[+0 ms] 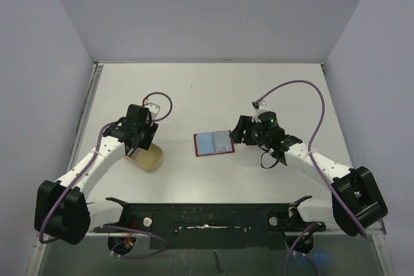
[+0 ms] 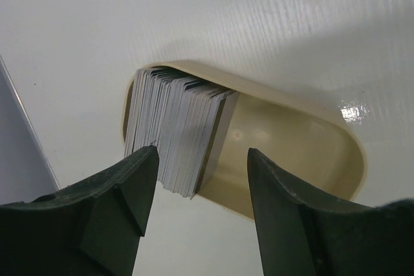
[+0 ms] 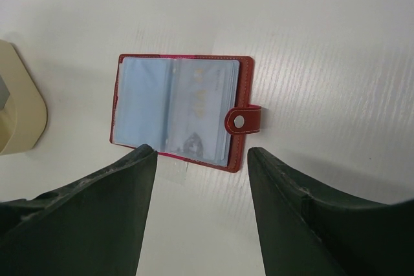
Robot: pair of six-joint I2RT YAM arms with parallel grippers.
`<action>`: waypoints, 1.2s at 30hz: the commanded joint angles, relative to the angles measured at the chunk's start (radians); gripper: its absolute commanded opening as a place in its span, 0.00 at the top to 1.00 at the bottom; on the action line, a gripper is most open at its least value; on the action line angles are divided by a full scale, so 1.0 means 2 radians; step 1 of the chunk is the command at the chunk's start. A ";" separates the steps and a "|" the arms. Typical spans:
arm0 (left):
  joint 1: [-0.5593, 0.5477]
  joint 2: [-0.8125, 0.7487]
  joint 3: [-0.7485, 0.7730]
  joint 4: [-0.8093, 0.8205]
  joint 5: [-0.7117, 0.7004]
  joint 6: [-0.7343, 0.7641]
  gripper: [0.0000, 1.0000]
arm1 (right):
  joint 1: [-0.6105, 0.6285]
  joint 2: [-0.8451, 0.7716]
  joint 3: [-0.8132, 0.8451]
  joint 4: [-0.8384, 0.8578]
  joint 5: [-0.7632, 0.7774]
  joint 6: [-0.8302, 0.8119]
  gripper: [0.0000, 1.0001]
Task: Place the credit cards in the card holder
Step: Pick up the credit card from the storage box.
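over on the left, the left gripper [image 2: 202, 154] hangs jaws apart above the tan oval dish [image 2: 304, 140], credit cards [image 2: 171, 124] standing on edge, packed at one end. mid-table the red card holder [image 3: 178, 111] lies open; right gripper [image 3: 202, 153] spread over its near edge. dish and holder well apart on the white table [image 1: 259, 88].

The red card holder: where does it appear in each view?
Top external: card holder near the centre, lying open.
Left wrist: not in it.
Right wrist: centre of the picture, open.
Shared landmark: the tan dish, seen in all three views.
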 commanded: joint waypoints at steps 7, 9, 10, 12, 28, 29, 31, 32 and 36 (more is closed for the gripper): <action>0.007 0.022 -0.030 0.069 0.001 0.038 0.48 | -0.006 0.001 0.023 0.013 -0.013 -0.011 0.41; 0.006 0.029 -0.033 0.076 -0.007 0.039 0.49 | -0.006 0.001 0.021 0.017 -0.016 -0.008 0.41; 0.007 0.032 -0.032 0.078 -0.009 0.039 0.50 | -0.006 0.000 0.019 0.021 -0.018 -0.005 0.41; 0.007 0.038 -0.029 0.077 -0.011 0.039 0.50 | -0.006 -0.002 0.016 0.023 -0.019 -0.003 0.41; 0.007 0.071 -0.031 0.078 -0.054 0.039 0.53 | -0.017 -0.014 0.012 0.024 -0.029 -0.005 0.41; 0.006 0.073 -0.030 0.078 -0.057 0.039 0.54 | -0.017 -0.014 0.012 0.025 -0.028 -0.004 0.41; 0.007 0.074 -0.031 0.077 -0.065 0.039 0.55 | -0.018 -0.016 0.012 0.025 -0.029 -0.006 0.41; 0.007 0.074 -0.031 0.076 -0.068 0.039 0.56 | -0.018 -0.017 0.011 0.025 -0.029 -0.007 0.40; 0.006 0.075 -0.028 0.074 -0.077 0.040 0.61 | -0.020 -0.022 0.009 0.025 -0.028 -0.008 0.40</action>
